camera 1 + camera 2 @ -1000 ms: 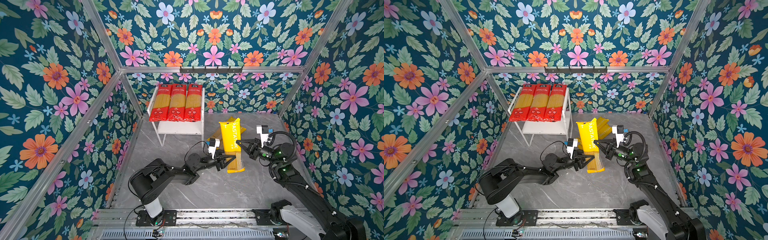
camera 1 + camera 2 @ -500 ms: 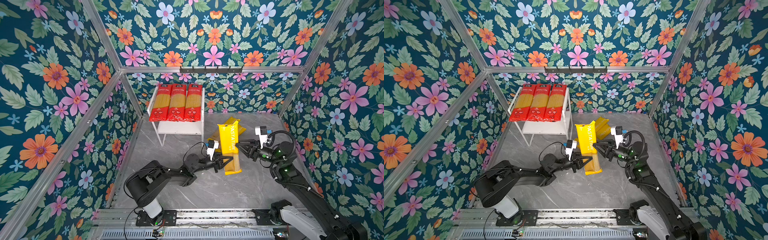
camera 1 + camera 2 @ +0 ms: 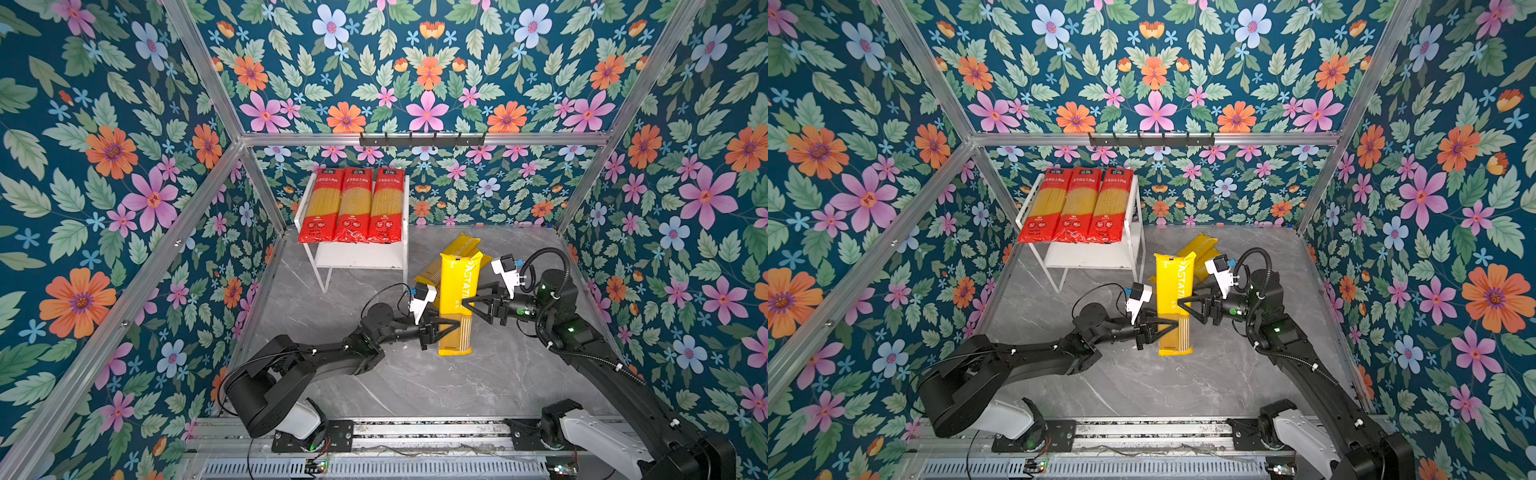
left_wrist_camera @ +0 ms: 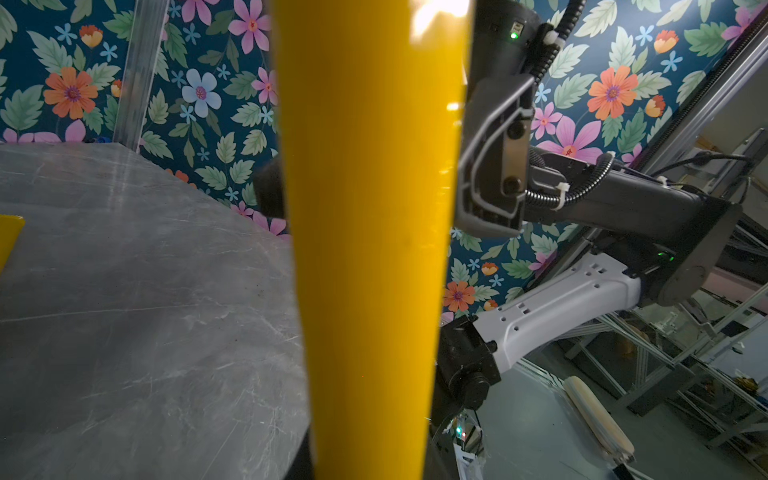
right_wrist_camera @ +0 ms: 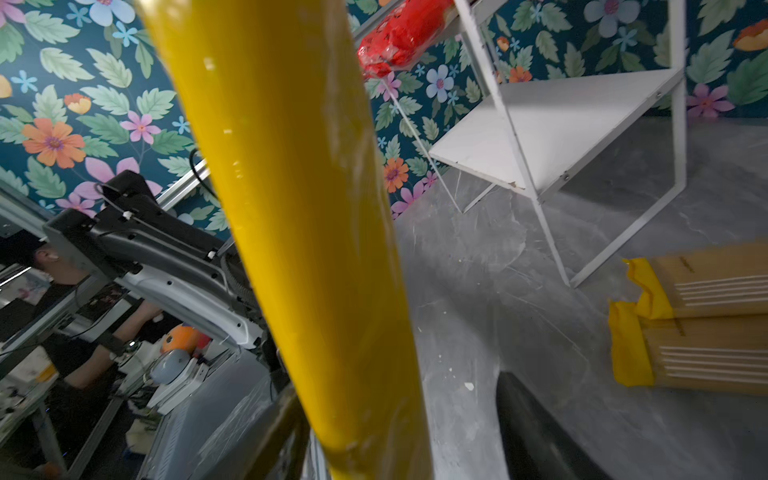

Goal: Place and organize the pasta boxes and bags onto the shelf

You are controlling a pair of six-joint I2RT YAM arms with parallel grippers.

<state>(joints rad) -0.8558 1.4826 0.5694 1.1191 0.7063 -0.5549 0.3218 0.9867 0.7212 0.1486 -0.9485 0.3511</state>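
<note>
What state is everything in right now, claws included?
White two-tier shelf: upright.
Three red-ended spaghetti packs: side by side on its top board.
Yellow PASTATIME spaghetti pack: held on end.
Left gripper: shut on that pack.
Right gripper: open, astride it.
Two other yellow packs: lying flat.

Both top views are bright and evenly lit from overhead, and sharp throughout. The shelf [image 3: 361, 261] throws only a soft, pale shadow on the faintly glossy grey worktop [image 3: 415, 382]. In the wrist views the yellow pack [image 4: 370, 208] sits close to the lens, out of focus and flecked with white glare. Straight lines bow towards the edges, and the lying packs [image 5: 706, 332] look smeared.
</note>
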